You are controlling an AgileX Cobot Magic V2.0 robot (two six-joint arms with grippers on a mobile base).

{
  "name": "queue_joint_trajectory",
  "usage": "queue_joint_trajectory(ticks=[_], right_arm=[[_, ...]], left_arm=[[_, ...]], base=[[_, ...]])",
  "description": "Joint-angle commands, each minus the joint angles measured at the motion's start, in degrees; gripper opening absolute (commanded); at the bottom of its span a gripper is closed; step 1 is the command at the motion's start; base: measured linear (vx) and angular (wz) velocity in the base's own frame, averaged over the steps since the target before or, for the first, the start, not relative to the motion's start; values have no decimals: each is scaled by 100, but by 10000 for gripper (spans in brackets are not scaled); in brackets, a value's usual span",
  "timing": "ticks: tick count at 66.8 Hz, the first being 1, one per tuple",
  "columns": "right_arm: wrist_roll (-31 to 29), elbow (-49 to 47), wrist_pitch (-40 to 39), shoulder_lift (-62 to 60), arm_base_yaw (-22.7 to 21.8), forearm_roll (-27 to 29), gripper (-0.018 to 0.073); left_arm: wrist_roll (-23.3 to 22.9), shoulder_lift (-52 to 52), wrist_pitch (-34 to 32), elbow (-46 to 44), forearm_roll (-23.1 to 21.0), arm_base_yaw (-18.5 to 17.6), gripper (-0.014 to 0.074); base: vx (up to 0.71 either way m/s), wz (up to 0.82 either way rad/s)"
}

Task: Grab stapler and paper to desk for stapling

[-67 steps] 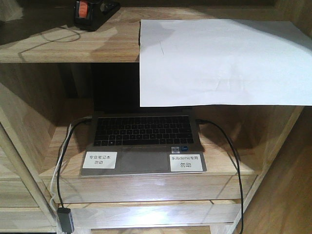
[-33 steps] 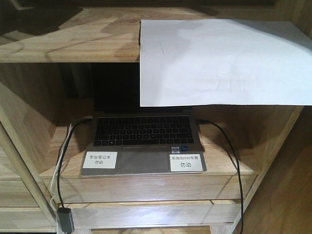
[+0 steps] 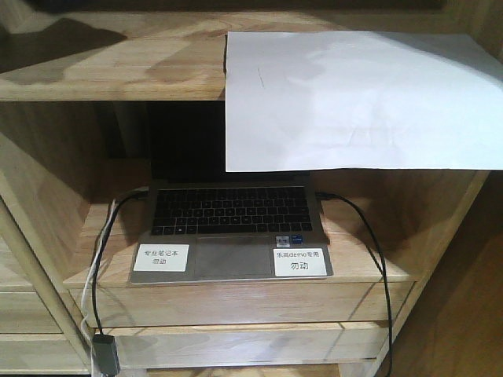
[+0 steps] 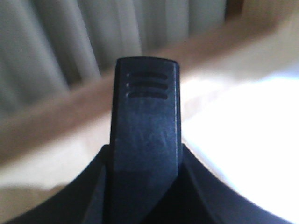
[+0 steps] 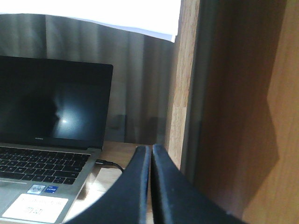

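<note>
Paper on desk, overhanging front edge; open laptop on shelf below.

Warm light falls on a pale wooden shelf unit. Its side panel stands just right of the right gripper, with a grey pleated curtain beyond.

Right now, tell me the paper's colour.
The paper is plain white; the front-facing view shows it best.

Light wooden worktop on top. A white paper lies flat on its right part, near edge hanging over the front. On the wooden shelf below sits an open laptop, with a black cable trailing off the shelf's right front and cords off the left.
</note>
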Motion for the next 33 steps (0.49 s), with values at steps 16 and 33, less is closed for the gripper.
queue_joint_trajectory(ticks=[16, 33], right_arm=[[-28, 21, -457, -60, -17, -8, -9], [-28, 21, -457, -60, -17, -8, -9]], left_arm=[[815, -2171, -1807, 2977, -1069, -17, -7], [1263, -3561, -2157, 4893, -1551, -11, -7]], base=[[0, 0], [0, 0]])
